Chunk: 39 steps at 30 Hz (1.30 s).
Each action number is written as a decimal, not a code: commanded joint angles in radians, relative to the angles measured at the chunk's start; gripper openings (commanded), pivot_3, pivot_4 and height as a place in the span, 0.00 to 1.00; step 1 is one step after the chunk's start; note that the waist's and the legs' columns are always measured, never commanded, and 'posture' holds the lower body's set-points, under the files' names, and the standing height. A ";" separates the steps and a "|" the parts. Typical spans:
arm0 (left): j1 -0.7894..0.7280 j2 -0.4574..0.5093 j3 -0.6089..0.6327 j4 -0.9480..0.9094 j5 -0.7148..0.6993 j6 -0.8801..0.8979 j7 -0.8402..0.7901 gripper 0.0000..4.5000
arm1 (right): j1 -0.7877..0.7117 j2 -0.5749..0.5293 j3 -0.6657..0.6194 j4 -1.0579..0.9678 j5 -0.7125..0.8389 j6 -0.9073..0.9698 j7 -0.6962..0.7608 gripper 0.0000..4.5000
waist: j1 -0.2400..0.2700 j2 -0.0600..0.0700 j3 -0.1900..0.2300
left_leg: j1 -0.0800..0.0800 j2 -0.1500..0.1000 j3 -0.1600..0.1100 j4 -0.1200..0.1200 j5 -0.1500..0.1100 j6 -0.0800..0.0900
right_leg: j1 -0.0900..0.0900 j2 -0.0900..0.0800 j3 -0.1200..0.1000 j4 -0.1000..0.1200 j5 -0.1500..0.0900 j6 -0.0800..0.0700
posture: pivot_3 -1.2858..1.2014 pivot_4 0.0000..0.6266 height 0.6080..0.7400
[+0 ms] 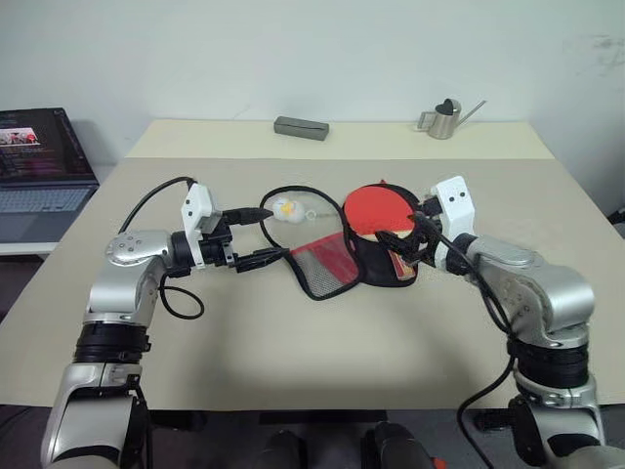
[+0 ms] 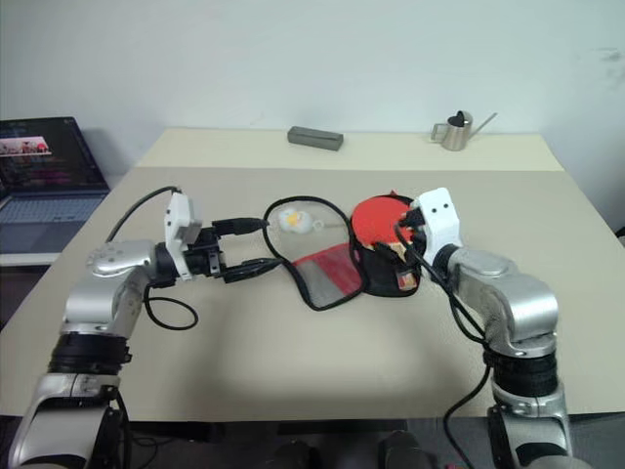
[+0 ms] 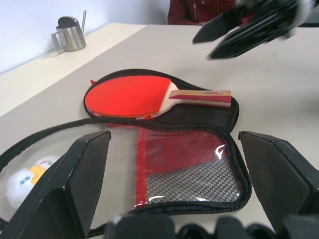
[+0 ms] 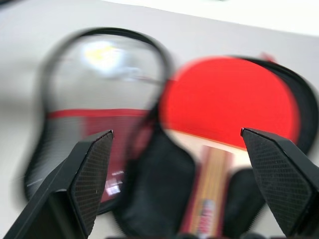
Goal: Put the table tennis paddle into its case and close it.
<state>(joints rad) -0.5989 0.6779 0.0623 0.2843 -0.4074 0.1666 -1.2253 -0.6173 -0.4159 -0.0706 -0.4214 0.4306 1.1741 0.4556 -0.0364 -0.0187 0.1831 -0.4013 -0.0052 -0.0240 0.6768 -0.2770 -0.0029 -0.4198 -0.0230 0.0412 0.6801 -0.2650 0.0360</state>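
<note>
The right hand (image 1: 422,237) is hovering with its two black fingers (image 4: 92,172) spread wide and gripping nothing. Just beneath and ahead of it, the table tennis paddle (image 3: 132,95) is lying flat in the open case (image 3: 199,149), its red face up and its striped wooden handle pointing back toward this hand. The paddle is resting on the black half of the case; the other half, lined in red with grey mesh, is folded out flat on the side away from the right hand, toward the left one. The zip edge is running loose around both halves, so the case is lying unzipped.

The left hand (image 1: 252,235) is holding level just beside that mesh flap, its fingers (image 3: 82,172) also fully apart and empty. Close by its upper finger, a small white-yellow charm (image 1: 285,207) is sitting on the tabletop (image 1: 293,342) within the loop of the open cover's edge.

Farther from both hands, at the back of the tabletop, a grey block (image 1: 301,128) and a small metal watering can (image 1: 445,118) are standing well apart. Beyond the left arm, off the tabletop, a laptop (image 1: 39,171) is sitting open.
</note>
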 commanded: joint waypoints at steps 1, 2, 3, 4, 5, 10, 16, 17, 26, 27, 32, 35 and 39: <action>0.004 0.026 0.039 -0.010 0.004 -0.010 0.020 1.00 | -0.014 -0.070 -0.055 -0.029 0.076 -0.009 0.086 1.00 | 0.002 0.000 0.000 | 0.000 0.000 0.000 0.000 0.000 0.000 | 0.000 0.000 0.000 0.000 0.000 0.000 | 0.52 0.24 1.00; 0.007 0.029 0.042 -0.012 0.006 -0.007 0.028 1.00 | -0.016 -0.092 -0.057 -0.020 0.081 -0.021 0.100 1.00 | 0.003 0.000 0.000 | 0.000 0.000 0.000 0.000 0.000 0.000 | 0.000 0.000 0.000 0.000 0.000 0.000 | 0.52 0.24 1.00; 0.009 0.032 0.045 -0.014 0.007 -0.002 0.036 1.00 | -0.018 -0.108 -0.058 -0.012 0.086 -0.030 0.109 1.00 | 0.003 0.000 0.000 | 0.000 0.000 0.000 0.000 0.000 0.000 | 0.000 0.000 0.000 0.000 0.000 0.000 | 0.52 0.24 1.00; 0.011 0.039 0.042 -0.014 0.011 0.014 0.042 1.00 | -0.020 -0.119 -0.058 -0.005 0.090 -0.037 0.113 1.00 | 0.003 0.000 0.000 | 0.000 0.000 0.000 0.000 0.000 0.000 | 0.000 0.000 0.000 0.000 0.000 0.000 | 0.52 0.24 1.00; 0.009 0.044 0.037 -0.008 0.024 0.026 0.058 1.00 | -0.024 -0.126 -0.059 0.005 0.089 -0.044 0.113 1.00 | 0.002 0.000 0.000 | 0.000 0.000 0.000 0.000 0.000 0.000 | 0.000 0.000 0.000 0.000 0.000 0.000 | 0.52 0.24 1.00; 0.018 0.062 0.044 0.003 0.039 0.046 0.084 1.00 | -0.040 -0.144 -0.066 0.024 0.125 -0.060 0.152 1.00 | 0.002 0.000 0.000 | 0.000 0.000 0.000 0.000 0.000 0.000 | 0.000 0.000 0.000 0.000 0.000 0.000 | 0.52 0.24 1.00; 0.038 0.089 0.051 0.013 0.045 0.051 0.090 1.00 | -0.040 -0.244 -0.062 -0.001 0.236 -0.075 0.315 1.00 | 0.004 0.000 0.000 | 0.000 0.000 0.000 0.000 0.000 0.000 | 0.000 -0.001 0.000 -0.001 0.000 0.000 | 0.52 0.24 1.00; 0.039 0.091 0.052 0.017 0.045 0.050 0.089 1.00 | -0.040 -0.256 -0.062 -0.001 0.245 -0.080 0.327 1.00 | 0.004 0.000 0.000 | 0.000 0.000 0.000 0.000 0.000 0.000 | 0.000 -0.001 0.000 -0.001 0.000 0.000 | 0.52 0.24 1.00; -0.010 0.124 0.015 0.223 0.176 -0.001 0.154 0.41 | -0.073 -0.355 -0.050 0.051 0.253 -0.152 0.399 1.00 | 0.004 0.000 0.000 | 0.000 0.000 0.000 0.000 0.000 0.000 | 0.000 -0.001 0.000 0.000 0.000 0.000 | 0.52 0.24 1.00; -0.021 0.121 0.009 0.248 0.192 -0.012 0.160 0.33 | -0.071 -0.360 -0.054 0.048 0.259 -0.155 0.406 1.00 | 0.005 -0.001 0.000 | 0.000 0.000 0.000 0.000 0.000 0.000 | 0.000 -0.001 0.000 0.000 0.000 0.000 | 0.52 0.24 1.00; -0.110 0.089 -0.040 0.414 0.284 -0.062 0.217 0.00 | -0.038 -0.419 -0.067 0.016 0.284 -0.194 0.476 1.00 | 0.011 -0.001 0.001 | -0.001 0.000 0.000 0.000 0.000 0.000 | 0.000 -0.001 -0.001 -0.001 0.000 0.000 | 0.52 0.24 1.00; -0.181 0.043 -0.082 0.517 0.350 -0.110 0.267 0.00 | -0.021 -0.445 -0.067 0.018 0.281 -0.215 0.493 1.00 | 0.012 -0.001 0.001 | -0.001 -0.001 0.000 0.001 0.000 0.000 | 0.000 -0.001 -0.001 -0.001 0.000 0.000 | 0.52 0.24 1.00; -0.276 -0.027 -0.127 0.667 0.415 -0.179 0.306 0.00 | -0.011 -0.458 -0.057 0.032 0.250 -0.249 0.480 1.00 | 0.012 -0.002 0.001 | -0.001 -0.001 0.000 0.001 0.000 0.000 | 0.000 -0.001 -0.001 0.000 0.000 0.000 | 0.52 0.24 1.00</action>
<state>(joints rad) -0.8360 0.6523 -0.0599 0.9179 -0.0145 0.0289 -0.9320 -0.6275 -0.8576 -0.1070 -0.3788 0.6881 0.9606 0.9367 -0.0241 -0.0204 0.1838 -0.4021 -0.0060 -0.0242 0.6779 -0.2770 -0.0028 -0.4195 -0.0240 0.0402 0.6799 -0.2649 0.0362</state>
